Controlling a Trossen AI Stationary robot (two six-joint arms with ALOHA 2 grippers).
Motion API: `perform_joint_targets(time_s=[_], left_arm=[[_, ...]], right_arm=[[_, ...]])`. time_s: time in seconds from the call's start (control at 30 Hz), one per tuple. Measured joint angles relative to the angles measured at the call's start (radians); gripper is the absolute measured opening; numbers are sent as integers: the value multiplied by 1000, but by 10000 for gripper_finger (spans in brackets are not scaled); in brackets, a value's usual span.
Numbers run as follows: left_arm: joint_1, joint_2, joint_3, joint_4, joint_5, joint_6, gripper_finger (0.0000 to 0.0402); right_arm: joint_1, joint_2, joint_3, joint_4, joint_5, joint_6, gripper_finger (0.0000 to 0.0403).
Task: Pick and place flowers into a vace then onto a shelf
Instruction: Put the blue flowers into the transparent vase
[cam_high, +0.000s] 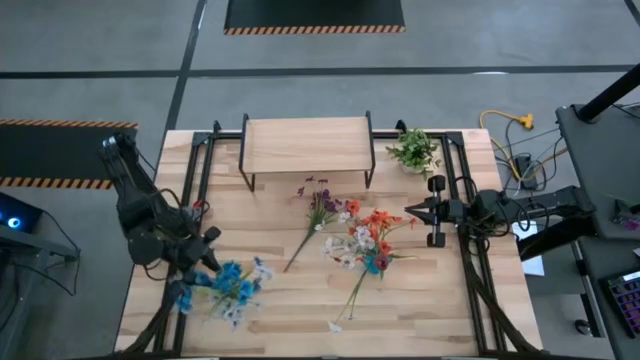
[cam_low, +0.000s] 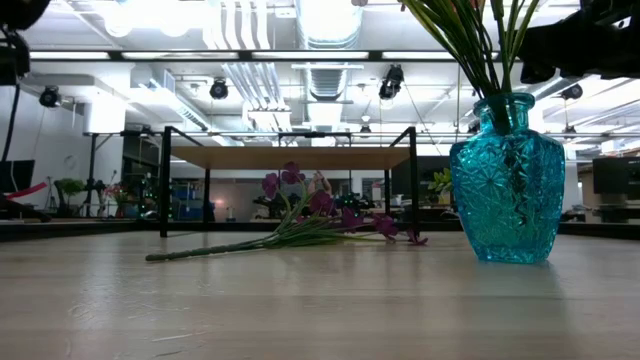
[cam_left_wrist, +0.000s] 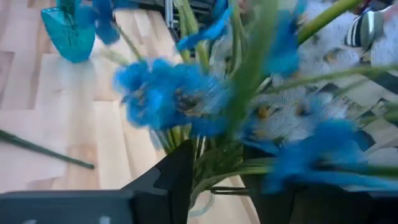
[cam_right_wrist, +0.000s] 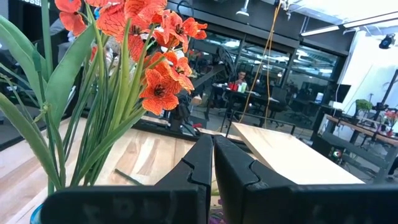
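On table, vases: two, blue vase (cam_low: 507, 178) and another (cam_left_wrist: 69, 36)
Shelf (cam_high: 307, 143): one
Left gripper (cam_high: 200, 262): part open around blue flowers (cam_high: 232, 285), apparently
Right gripper (cam_high: 412, 211): jaws closed, empty

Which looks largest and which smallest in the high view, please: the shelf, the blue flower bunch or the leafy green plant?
1. shelf, clearly the largest
2. blue flower bunch
3. leafy green plant, somewhat smaller than the bunch
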Motion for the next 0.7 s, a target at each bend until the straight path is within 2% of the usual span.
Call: perform_joint_targets(time_s=[0.13, 0.33, 0.53, 0.7], left_arm=[[0, 0, 95, -148, -40, -4, 124], [1, 11, 208, -340, -251, -8, 124], [0, 13, 215, -345, -260, -3, 124], [1, 15, 157, -346, -259, -101, 124]], right_arm=[[0, 0, 0, 0, 0, 0, 8], [0, 0, 0, 0, 0, 0, 8], [0, 0, 0, 0, 0, 0, 8], [0, 0, 0, -1, 0, 0, 9]])
